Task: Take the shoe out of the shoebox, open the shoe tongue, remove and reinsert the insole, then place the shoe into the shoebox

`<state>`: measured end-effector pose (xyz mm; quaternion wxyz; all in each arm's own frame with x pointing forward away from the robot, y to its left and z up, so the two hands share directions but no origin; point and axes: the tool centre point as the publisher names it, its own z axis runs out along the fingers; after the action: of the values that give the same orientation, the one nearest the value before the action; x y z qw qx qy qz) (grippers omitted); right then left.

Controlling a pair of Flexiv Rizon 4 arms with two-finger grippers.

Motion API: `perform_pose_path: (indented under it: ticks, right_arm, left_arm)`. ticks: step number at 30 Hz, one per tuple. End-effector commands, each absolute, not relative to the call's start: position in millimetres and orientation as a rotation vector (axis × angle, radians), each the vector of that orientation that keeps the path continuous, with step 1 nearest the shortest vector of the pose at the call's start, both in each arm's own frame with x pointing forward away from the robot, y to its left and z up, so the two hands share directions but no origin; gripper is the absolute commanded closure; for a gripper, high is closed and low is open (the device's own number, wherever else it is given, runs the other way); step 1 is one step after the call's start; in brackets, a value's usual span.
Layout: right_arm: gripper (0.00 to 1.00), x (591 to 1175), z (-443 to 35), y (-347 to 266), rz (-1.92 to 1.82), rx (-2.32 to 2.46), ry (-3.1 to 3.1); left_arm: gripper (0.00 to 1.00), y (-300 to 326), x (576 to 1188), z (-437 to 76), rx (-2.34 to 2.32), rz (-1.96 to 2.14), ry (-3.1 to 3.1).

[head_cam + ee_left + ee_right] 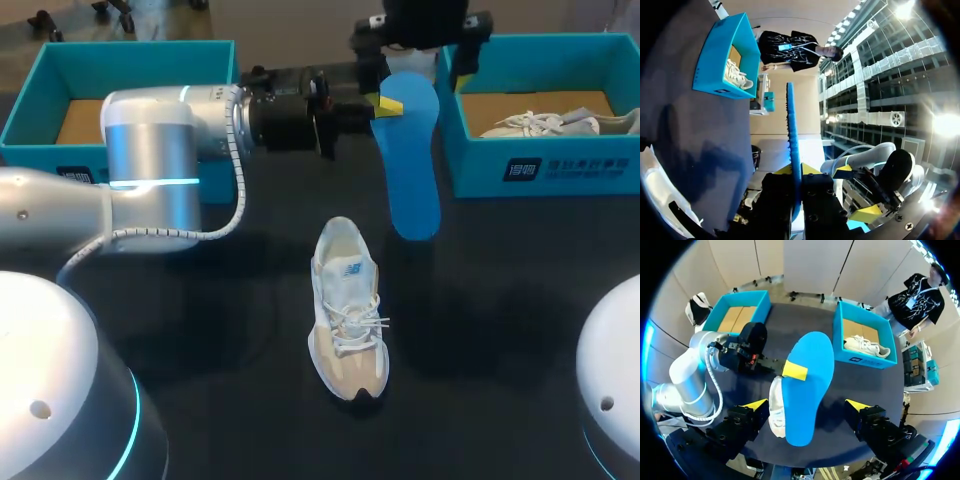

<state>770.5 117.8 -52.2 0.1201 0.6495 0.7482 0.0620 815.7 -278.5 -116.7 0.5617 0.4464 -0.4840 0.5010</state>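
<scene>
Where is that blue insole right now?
In the head view, the blue insole hangs in the left gripper, near the right-hand shoebox, beyond the white sneaker lying on the table.

Surface finishes. We recorded the blue foam insole [412,170] as matt, its edge finely rough. The white-and-beige cloth shoe [347,310] showed woven mesh and cord laces. The left teal cardboard shoebox [130,52] and right teal cardboard shoebox [480,165] were smooth outside and raw brown within. The dark table [240,330] looked matt, and the silver left arm casing [150,150] glossy.
</scene>
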Motion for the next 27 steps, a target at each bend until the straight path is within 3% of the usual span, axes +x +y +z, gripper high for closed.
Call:
perform_pose_path:
  ticks: [1, 18, 27]
  right_arm:
    - [0.0, 772, -52, 120, 0.173, 1.899, 2.185]
    - [0.0, 772, -50, 118, 0.138, 1.834, 2.227]
    - [0.0, 773, -52, 100, 0.323, 1.938, 2.309]
  left_arm:
    - [1.0, -279, 815, -117, 1.051, 1.181, -1.14]
    - [1.0, -279, 815, -117, 1.051, 1.181, -1.14]
    - [1.0, -279, 815, -117, 1.051, 1.181, -1.14]
